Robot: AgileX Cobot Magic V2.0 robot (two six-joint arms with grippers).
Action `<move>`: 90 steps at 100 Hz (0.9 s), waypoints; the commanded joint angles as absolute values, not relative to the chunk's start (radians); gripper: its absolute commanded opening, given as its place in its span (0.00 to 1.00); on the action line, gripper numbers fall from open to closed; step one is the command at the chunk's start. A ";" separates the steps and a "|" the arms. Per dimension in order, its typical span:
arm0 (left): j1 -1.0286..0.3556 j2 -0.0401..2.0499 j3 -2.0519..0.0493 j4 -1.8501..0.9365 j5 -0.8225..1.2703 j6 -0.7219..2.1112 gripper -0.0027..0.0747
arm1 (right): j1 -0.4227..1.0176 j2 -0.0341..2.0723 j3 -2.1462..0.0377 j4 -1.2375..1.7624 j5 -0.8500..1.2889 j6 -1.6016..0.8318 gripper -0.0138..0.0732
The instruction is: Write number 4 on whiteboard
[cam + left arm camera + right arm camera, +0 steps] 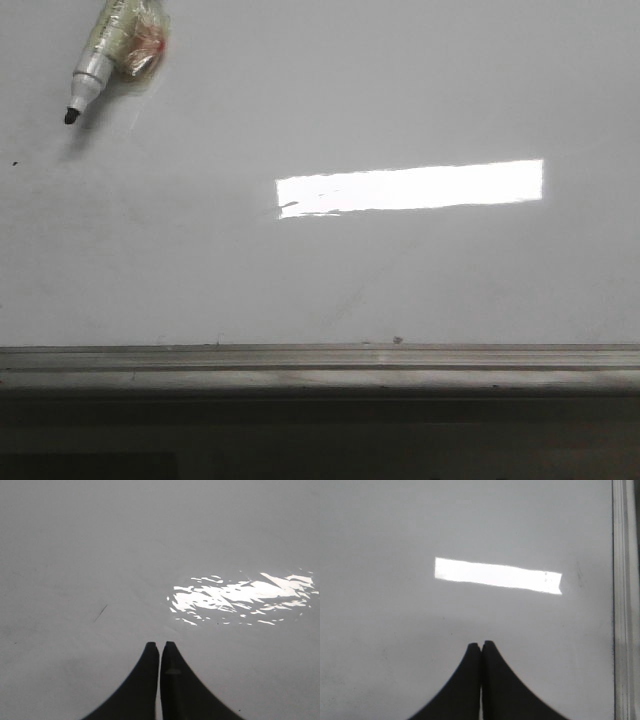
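The whiteboard [330, 290] fills the front view, glossy white-grey with a bright rectangular reflection and a grey metal tray edge [320, 358] along the near side. No number 4 shows on it in any view. A marker [105, 55] with a black tip and a taped body lies on the board at the far left, tip pointing toward me. My left gripper [160, 644] is shut and empty above bare board [100, 555]. My right gripper [481, 643] is shut and empty above the board [395, 630]. Neither gripper shows in the front view.
A short thin dark scratch [100, 613] marks the board in the left wrist view. The metal frame edge [625, 600] runs along one side of the right wrist view. Tiny dark specks [14, 162] dot the board at the left.
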State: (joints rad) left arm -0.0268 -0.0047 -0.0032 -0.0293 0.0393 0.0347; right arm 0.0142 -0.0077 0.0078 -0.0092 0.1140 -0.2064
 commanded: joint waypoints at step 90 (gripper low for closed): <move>-0.026 -0.034 0.026 -0.064 -0.031 0.025 0.01 | 0.010 -0.030 0.028 0.070 0.000 -0.210 0.08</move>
State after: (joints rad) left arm -0.0268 -0.0047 -0.0032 -0.0359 0.0393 0.0347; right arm 0.0142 -0.0077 0.0078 0.0097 0.0932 -0.2064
